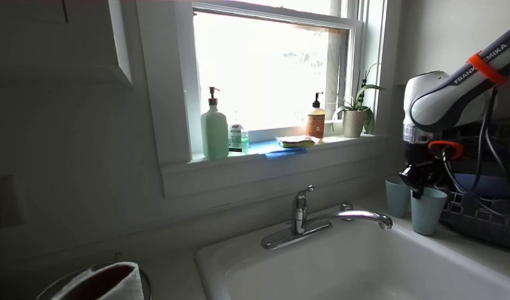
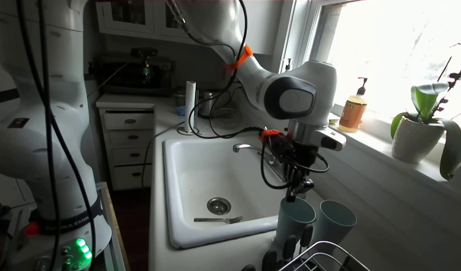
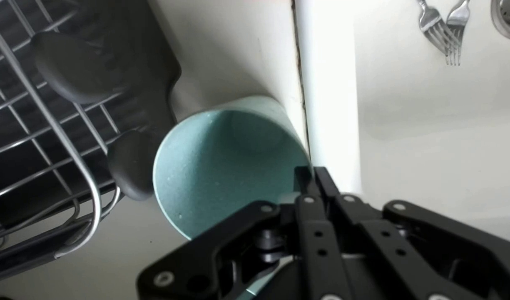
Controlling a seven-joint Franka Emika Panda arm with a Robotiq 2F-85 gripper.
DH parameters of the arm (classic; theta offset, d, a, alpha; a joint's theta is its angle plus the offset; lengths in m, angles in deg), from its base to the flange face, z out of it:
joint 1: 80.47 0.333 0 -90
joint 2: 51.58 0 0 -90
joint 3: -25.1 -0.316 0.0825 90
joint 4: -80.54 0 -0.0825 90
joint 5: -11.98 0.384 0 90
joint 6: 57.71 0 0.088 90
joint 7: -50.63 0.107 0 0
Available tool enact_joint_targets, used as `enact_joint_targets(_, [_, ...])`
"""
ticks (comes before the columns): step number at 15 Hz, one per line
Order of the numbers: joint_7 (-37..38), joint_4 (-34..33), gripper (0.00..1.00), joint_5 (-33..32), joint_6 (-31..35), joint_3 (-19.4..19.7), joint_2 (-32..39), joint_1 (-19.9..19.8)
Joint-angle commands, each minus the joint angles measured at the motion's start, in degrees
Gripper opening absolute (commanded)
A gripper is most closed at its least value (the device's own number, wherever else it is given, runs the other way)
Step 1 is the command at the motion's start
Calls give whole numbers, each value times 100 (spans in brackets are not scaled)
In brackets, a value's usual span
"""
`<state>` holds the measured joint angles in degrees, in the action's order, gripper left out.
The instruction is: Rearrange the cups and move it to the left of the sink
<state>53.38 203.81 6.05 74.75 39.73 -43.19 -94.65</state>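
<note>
Table (image 2: 215, 256), with the white sink (image 2: 169, 184) set into it and a wire dish rack (image 3: 50, 117) to one side. The tool (image 3: 313, 171), pointing down, pinches the rim of a pale teal cup (image 1: 426, 213), one fingertip (image 3: 302, 179) inside, one outside; this cup is located between the sink and the rack. A second cup (image 1: 397, 198) stands just beside it, nearer the wall (image 2: 373, 192). Two forks (image 3: 430, 18) lie near the sink's drain (image 2: 219, 206).

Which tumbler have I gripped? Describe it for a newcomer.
Start at the white sink. On the counter between it and the wire dish rack, find the pale teal tumbler. The gripper pinches its rim, unlike its twin nearer the wall.
</note>
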Motion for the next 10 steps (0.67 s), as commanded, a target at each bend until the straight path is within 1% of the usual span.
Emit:
enact_joint_targets(1, [33, -67, 17, 169, 82, -7, 65, -21])
enact_joint_targets(2, [28, -83, 31, 168, 41, -5, 67, -20])
enact_joint_targets(4, [1, -106, 42, 174, 34, -3, 41, -24])
enact_joint_targets(10, [-154, -419, 84, 191, 83, 49, -159, -84])
